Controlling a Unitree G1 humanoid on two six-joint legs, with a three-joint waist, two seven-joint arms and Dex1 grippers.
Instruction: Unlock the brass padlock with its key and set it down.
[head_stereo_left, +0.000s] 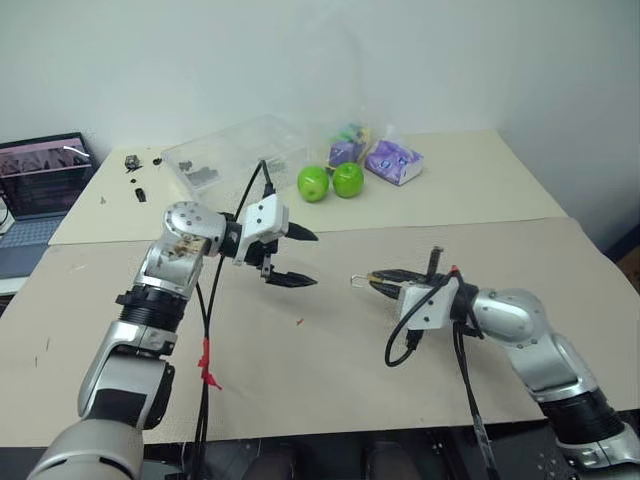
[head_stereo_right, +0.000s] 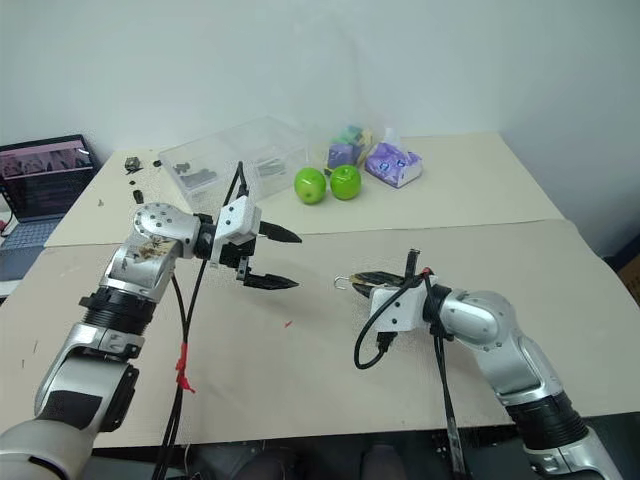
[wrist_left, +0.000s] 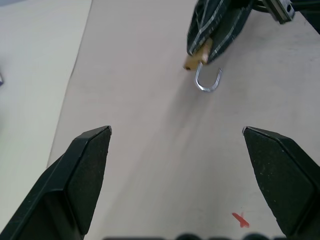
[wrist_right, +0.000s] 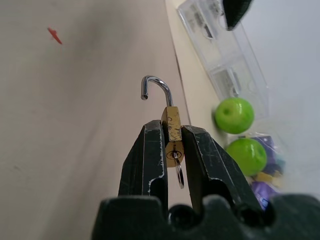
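Beige tabletop (head_stereo_left: 330, 370) spreads beneath both arms. Right hand (wrist_right: 171, 142) pinches the brass padlock (wrist_right: 172, 131) by its body, well above the surface, with the silver shackle (wrist_right: 156, 88) swung open and a key ring (wrist_right: 179, 175) hanging from the keyhole end. Left hand (head_stereo_left: 302, 258), fingers spread wide, hovers near the lock, apart from it. Farther back sit two green apples (head_stereo_left: 330, 181), a clear plastic box (head_stereo_left: 235, 153) and a purple tissue pack (head_stereo_left: 394, 160). A small red mark (head_stereo_left: 299, 321) lies between the hands.
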